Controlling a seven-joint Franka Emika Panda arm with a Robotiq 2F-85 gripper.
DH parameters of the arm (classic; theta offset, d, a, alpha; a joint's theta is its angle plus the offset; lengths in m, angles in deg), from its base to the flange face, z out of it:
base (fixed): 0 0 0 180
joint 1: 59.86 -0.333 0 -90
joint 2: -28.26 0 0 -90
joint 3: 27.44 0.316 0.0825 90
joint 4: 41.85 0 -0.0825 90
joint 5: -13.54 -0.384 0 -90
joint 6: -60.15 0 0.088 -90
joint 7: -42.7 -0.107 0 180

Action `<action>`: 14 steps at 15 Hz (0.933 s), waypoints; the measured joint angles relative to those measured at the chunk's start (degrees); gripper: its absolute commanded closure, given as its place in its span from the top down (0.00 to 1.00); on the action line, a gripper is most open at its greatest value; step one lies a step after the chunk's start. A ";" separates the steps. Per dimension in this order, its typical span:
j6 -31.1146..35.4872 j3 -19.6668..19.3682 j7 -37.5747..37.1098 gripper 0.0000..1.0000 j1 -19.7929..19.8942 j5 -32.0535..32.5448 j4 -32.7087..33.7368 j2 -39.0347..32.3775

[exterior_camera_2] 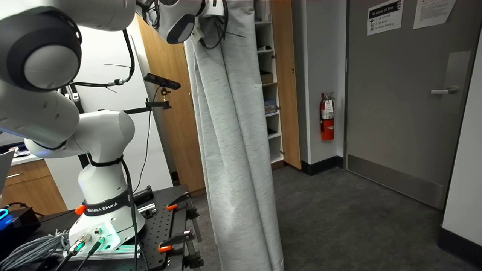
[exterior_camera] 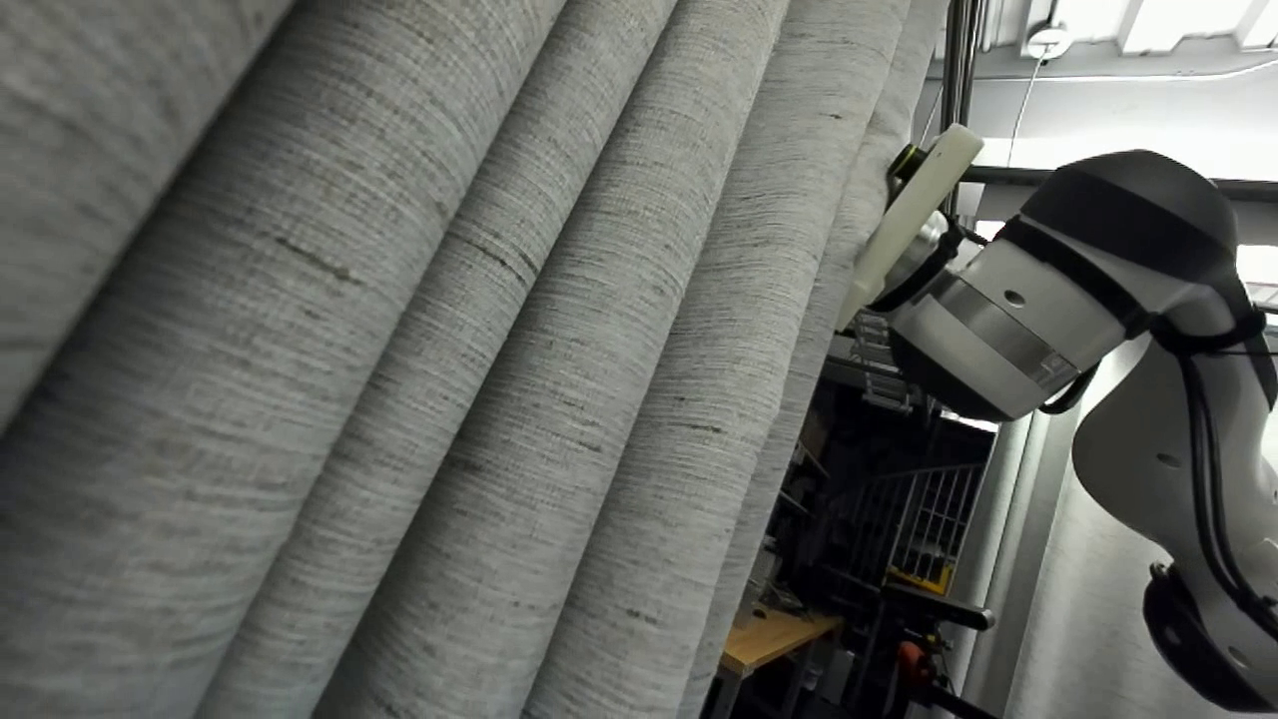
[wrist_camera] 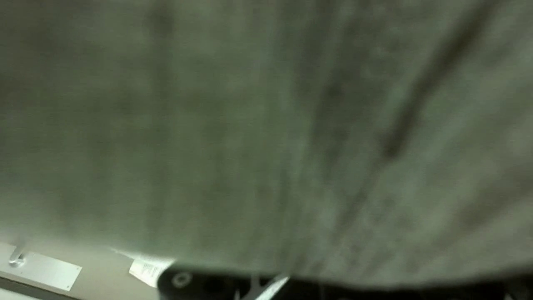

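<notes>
A pale grey curtain with dark flecks hangs in long folds across much of an exterior view. In an exterior view, the same curtain drops from the wrist almost to the floor. My gripper shows only as a dark strip along the bottom of the wrist view; cloth covers its fingers. Creases in the curtain fan out from that spot, and the jaws are shut on the cloth. The off-white mounting plate at the wrist presses against the curtain's edge. The fingertips themselves are hidden in every view.
A camera on a stand and an open wooden cabinet door are near the curtain. Farther off are a fire extinguisher and a grey door. A wooden table and a railing show past the curtain's edge.
</notes>
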 measured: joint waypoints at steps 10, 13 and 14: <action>0.21 -0.84 1.94 0.00 -7.06 0.00 2.95 1.17; 0.21 -0.59 2.31 0.00 -9.35 0.00 3.87 1.56; 0.21 -0.23 2.31 0.00 -10.36 0.00 4.20 1.73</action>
